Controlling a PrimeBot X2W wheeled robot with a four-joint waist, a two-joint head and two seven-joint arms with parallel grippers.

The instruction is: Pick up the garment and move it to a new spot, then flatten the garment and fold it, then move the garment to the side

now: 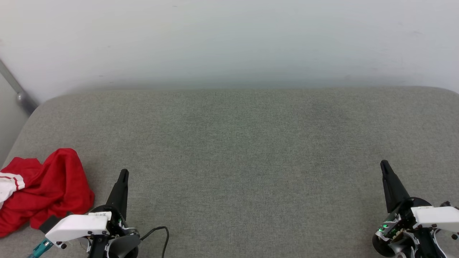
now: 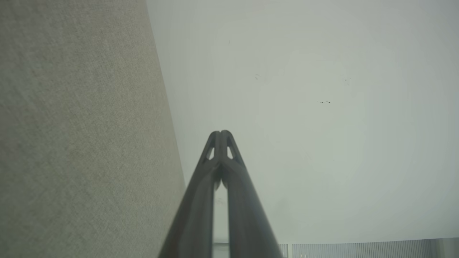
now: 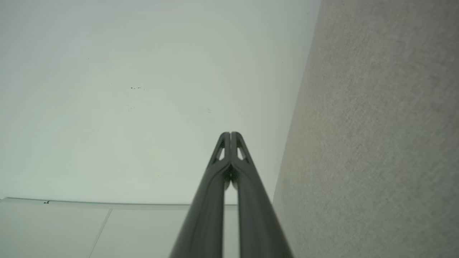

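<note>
The garment (image 1: 46,190) lies crumpled at the near left corner of the grey cushioned surface (image 1: 236,150), bright red with a white, red-striped panel at its left. My left gripper (image 1: 123,173) is just right of it, fingers pressed together and empty, apart from the cloth. In the left wrist view the left gripper (image 2: 220,133) points toward the pale wall, tips touching. My right gripper (image 1: 384,164) rests at the near right, shut and empty. The right wrist view shows that right gripper (image 3: 230,134) with its tips together against the wall.
A pale wall (image 1: 229,43) rises behind the surface. A grey metal bar (image 1: 16,89) slants at the far left edge. A black cable (image 1: 161,233) loops by my left wrist. The surface's left edge runs close beside the garment.
</note>
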